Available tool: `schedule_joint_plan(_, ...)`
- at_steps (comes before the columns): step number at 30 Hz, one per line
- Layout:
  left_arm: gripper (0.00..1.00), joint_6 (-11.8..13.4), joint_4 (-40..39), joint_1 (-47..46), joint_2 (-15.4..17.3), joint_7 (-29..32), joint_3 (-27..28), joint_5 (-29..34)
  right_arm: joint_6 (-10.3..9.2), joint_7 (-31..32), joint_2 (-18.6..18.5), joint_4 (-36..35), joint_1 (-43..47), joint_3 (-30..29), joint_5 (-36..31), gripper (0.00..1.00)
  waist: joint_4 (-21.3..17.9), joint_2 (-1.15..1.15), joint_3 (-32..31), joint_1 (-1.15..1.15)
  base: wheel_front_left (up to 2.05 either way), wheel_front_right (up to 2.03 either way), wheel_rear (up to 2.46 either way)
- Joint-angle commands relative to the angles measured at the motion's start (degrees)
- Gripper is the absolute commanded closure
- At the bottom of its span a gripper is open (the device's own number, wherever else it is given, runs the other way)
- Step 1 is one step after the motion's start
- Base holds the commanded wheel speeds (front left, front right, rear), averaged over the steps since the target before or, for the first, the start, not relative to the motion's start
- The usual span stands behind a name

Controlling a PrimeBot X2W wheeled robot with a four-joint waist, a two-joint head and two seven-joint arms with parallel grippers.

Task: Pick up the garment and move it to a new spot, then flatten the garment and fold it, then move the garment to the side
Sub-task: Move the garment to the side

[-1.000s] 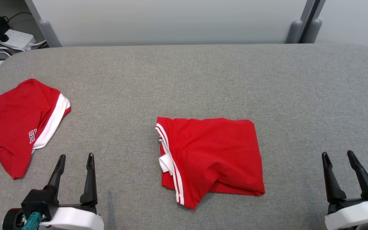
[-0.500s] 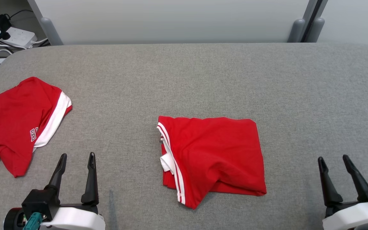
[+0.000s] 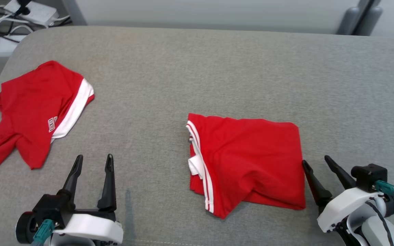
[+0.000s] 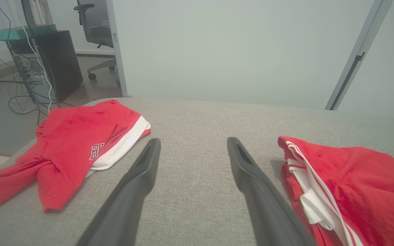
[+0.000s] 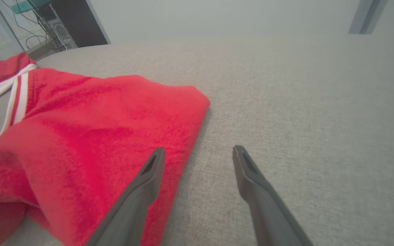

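A folded red garment point(image 3: 248, 160) with white stripes along its left edge lies in the middle of the grey padded table point(image 3: 197, 71). The same garment point(image 4: 347, 184) fills the right of the left wrist view, and it point(image 5: 80, 136) spreads over the left half of the right wrist view. My right gripper point(image 3: 316, 163) stands open right beside the garment's right edge, its left finger point(image 5: 149, 174) over the cloth's border. My left gripper point(image 3: 94, 160) is open at the lower left, well apart from the garment, with nothing between its fingers.
A second red garment point(image 3: 36, 109) with a white band and lettering lies crumpled at the table's left end. Power strips and cables point(image 3: 19, 13) sit on the floor beyond the back left corner. A partition wall point(image 3: 197, 13) runs behind the table.
The head camera has shifted, so the whole picture moved right and up. My right gripper has come in leftward to the garment's right edge. The left gripper stays as it was.
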Motion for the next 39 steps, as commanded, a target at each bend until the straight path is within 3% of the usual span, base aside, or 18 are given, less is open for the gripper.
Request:
schedule_joint_plan(1,0.0,-0.3,-0.9,-3.2,0.7,-0.4,2.0,0.5,0.06,0.2,-0.9,-0.4,-1.1,1.5,1.3,0.0,1.5,0.0,1.1,0.0,0.0,0.0,0.0)
schedule_joint_plan(10,0.0,-1.8,1.4,-4.9,-1.5,-0.7,2.0,1.0,0.06,1.4,-3.1,5.2,-5.1,10.1,9.1,0.0,4.3,0.0,2.4,0.0,0.0,0.0,0.0)
schedule_joint_plan(11,0.0,-2.0,1.6,-4.9,-1.6,-0.7,2.1,1.0,0.06,2.0,-3.4,5.6,-5.4,11.1,9.9,0.46,4.4,0.0,2.5,0.0,0.0,0.0,0.0)
schedule_joint_plan(13,0.0,-2.2,1.8,-5.0,-1.8,-0.8,2.4,1.2,0.06,2.7,-4.1,6.0,-6.2,12.5,11.1,1.0,4.3,0.0,2.6,0.0,0.0,0.0,0.0)
schedule_joint_plan(19,0.0,-2.6,1.7,-4.9,-2.1,-0.8,3.5,1.4,0.06,7.5,-7.7,6.6,-10.6,14.9,10.7,1.0,2.8,0.0,3.4,0.0,0.0,0.0,0.0)
schedule_joint_plan(26,0.0,-3.4,1.7,-5.0,-2.3,-0.8,4.4,1.9,0.06,12.0,-15.8,0.2,-19.2,17.1,1.7,1.0,0.0,0.0,4.3,0.0,0.0,0.0,0.0)
schedule_joint_plan(34,0.0,-4.3,1.6,-5.4,-2.8,-0.8,4.7,2.5,0.06,19.0,-23.0,-6.9,-22.7,15.4,-1.1,1.0,-2.7,0.0,5.2,0.0,0.0,0.0,0.0)
schedule_joint_plan(39,0.0,-5.0,0.9,-6.7,-2.2,-0.8,4.8,3.1,0.06,22.6,-29.8,-8.4,-22.7,11.8,-1.3,1.0,-6.8,0.0,7.5,0.0,0.0,0.0,0.0)
